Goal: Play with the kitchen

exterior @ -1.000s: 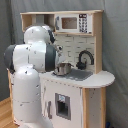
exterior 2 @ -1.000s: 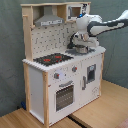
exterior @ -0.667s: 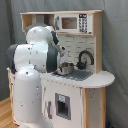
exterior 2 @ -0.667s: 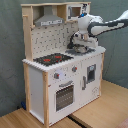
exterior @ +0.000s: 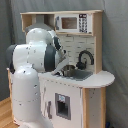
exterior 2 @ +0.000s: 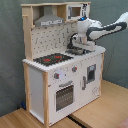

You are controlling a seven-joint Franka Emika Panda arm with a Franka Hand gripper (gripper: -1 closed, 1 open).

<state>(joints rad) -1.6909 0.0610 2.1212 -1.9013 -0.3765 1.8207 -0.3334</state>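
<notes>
In the second exterior view the stovetop (exterior 2: 52,59) lies left of the sink (exterior 2: 80,50) (microwave (exterior 2: 76,11) above it).

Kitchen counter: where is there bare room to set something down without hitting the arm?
On the kitchen, the rounded counter end beyond the sink is bare in the first exterior view. The stovetop is also free, bordered by the pegboard back wall. The sink is crowded: the arm reaches over it beside the black faucet.

We saw a grey curtain (exterior: 114,45) hung behind, and a wooden floor (exterior 2: 107,107) lay below in both exterior views.
</notes>
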